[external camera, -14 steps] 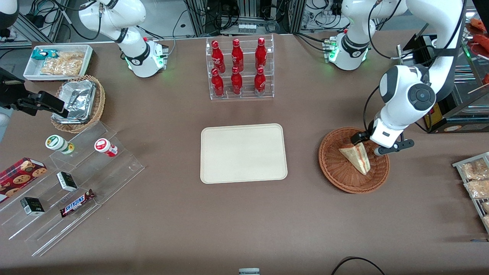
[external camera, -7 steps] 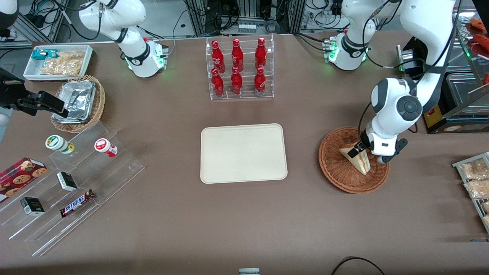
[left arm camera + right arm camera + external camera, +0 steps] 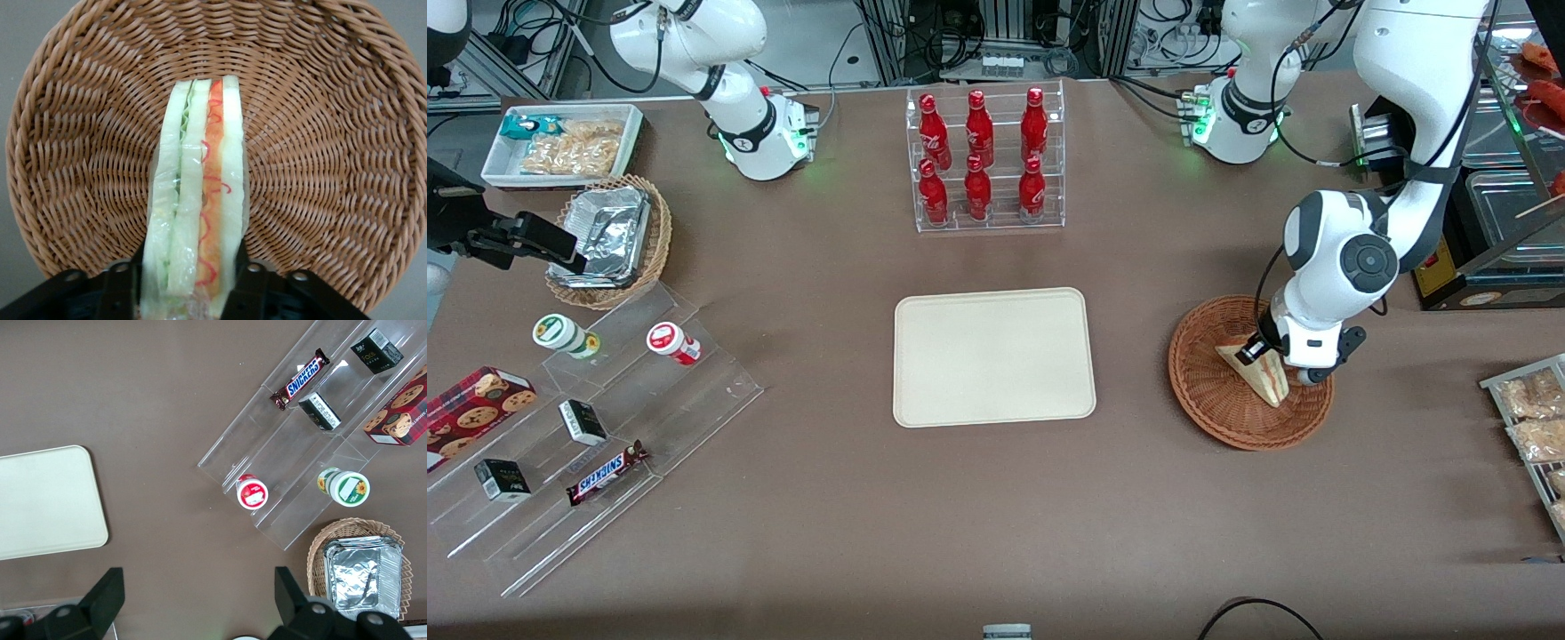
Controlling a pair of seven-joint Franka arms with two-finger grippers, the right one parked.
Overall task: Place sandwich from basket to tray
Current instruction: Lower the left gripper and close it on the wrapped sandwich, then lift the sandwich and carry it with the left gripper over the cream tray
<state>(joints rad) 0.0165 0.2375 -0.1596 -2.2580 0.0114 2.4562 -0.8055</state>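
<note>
The sandwich [image 3: 1263, 382] [image 3: 200, 187] is a clear-wrapped wedge of pale bread with red, green and yellow filling. It stands on edge in the reddish-brown wicker basket [image 3: 1227, 427] [image 3: 333, 133] toward the working arm's end of the table. My gripper [image 3: 1276, 364] [image 3: 190, 293] is down in the basket, one black finger pressed against each bread face, shut on the sandwich. The sandwich's base still rests on the weave. The cream tray [image 3: 994, 356] [image 3: 47, 500] lies flat at the table's middle with nothing on it, a short gap from the basket.
A clear rack of red bottles [image 3: 987, 160] stands farther from the camera than the tray. A tan basket of foil containers [image 3: 609, 240], a white bin of snacks [image 3: 560, 142] and an acrylic shelf of small goods [image 3: 596, 427] sit toward the parked arm's end. Snack packets [image 3: 1529, 418] lie beside the basket.
The gripper came down from above the basket into it, and its fingers went from spread apart to closed against the sandwich's two faces. The sandwich has not moved.
</note>
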